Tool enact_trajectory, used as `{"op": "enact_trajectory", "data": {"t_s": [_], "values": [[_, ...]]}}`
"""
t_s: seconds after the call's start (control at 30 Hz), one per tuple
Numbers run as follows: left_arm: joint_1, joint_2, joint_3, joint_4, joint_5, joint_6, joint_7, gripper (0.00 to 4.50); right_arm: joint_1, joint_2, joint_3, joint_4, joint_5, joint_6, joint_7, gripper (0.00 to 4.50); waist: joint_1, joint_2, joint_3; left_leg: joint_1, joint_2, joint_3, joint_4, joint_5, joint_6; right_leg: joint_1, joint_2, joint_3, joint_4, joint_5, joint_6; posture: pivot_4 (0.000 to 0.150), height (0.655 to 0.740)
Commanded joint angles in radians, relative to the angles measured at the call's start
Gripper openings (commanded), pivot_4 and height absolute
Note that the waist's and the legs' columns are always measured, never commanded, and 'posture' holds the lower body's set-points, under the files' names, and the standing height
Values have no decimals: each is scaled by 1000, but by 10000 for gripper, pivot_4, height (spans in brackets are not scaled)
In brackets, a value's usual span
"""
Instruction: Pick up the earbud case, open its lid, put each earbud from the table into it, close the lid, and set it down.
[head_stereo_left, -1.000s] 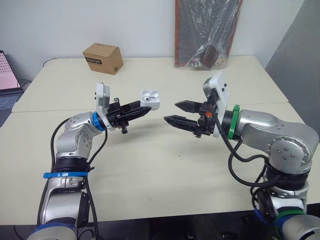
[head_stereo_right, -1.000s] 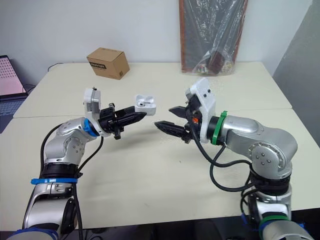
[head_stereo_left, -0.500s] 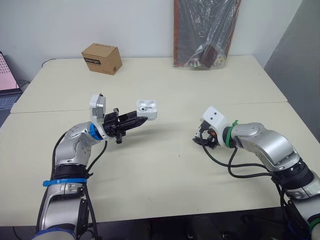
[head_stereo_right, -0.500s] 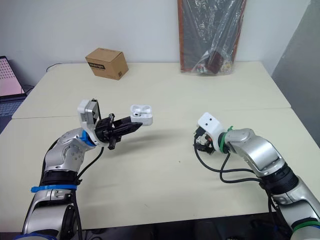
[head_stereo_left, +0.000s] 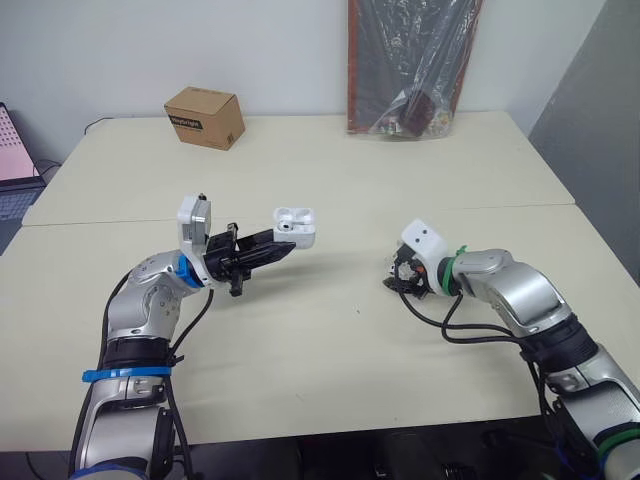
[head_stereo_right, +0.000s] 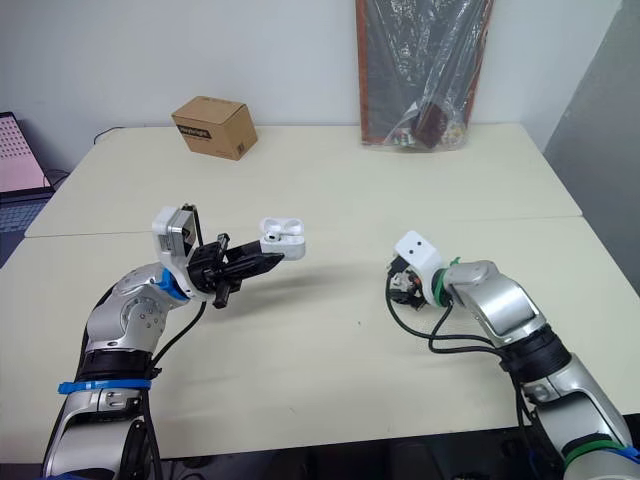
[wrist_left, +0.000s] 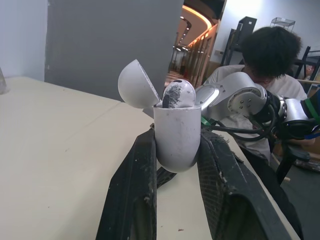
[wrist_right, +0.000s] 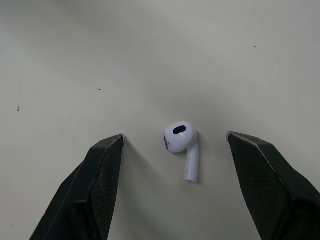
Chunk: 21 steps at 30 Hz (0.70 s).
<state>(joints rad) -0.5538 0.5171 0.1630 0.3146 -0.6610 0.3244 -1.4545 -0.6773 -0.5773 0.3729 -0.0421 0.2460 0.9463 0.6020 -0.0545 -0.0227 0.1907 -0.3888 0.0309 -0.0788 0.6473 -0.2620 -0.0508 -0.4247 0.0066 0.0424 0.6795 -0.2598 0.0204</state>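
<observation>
So, the left gripper (head_stereo_left: 272, 241) clamps the small white plastic earbud case (head_stereo_left: 295, 226), lid (wrist_left: 136, 82) open, above the beige tabletop (head_stereo_left: 330, 330), and the right gripper (wrist_right: 175, 139), spread wide around the white earbud (wrist_right: 181, 142) lying there, should pinch it squarely.

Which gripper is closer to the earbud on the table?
Right. The right gripper straddles the earbud on the table with open fingers; the left gripper holds the open earbud case in the air, well to the robot's left.
</observation>
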Motion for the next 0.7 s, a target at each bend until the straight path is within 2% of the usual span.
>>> {"op": "enact_trajectory", "data": {"t_s": [0.03, 0.27, 0.3, 0.5, 0.7], "values": [[-3, 11, 26, -54, -31, 9, -2, 8096, -11, 13, -24, 5, -17, -3, 10, 29599, 0, 0, 0, 0, 0, 0, 0, 0, 0, 0, 0, 0, 0, 0, 0, 1500, 7400], [-10, 9, 29, -55, -33, 13, -1, 8096, -10, 14, -30, 16, -26, 2, 15, 5030, 0, 0, 0, 3, 0, 0, 0, 0, 0, 3, 0, 0, 0, 0, 0, 1500, 7400], [-11, 8, 29, -54, -32, 12, -1, 8096, -10, 13, -30, 17, -27, 1, 16, 3885, 0, 0, 0, 3, 0, 0, 0, 0, 0, 3, 0, 0, 0, 0, 0, 1500, 7400], [-16, 3, 28, -53, -32, 9, 1, 8096, -5, -52, 8, -22, -55, -76, 99, 3897, 0, 0, 0, 3, 0, 0, 0, 0, 0, 3, 0, 0, 0, 0, 0, 1500, 7400], [-10, -3, 26, -77, -40, 14, 6, 8096, 34, -183, 82, -139, -107, -318, 317, 3897, 1, 0, 0, 3, 0, 0, 0, 0, 0, 3, 0, 0, -1, -1, 1, 1500, 7400]]}}
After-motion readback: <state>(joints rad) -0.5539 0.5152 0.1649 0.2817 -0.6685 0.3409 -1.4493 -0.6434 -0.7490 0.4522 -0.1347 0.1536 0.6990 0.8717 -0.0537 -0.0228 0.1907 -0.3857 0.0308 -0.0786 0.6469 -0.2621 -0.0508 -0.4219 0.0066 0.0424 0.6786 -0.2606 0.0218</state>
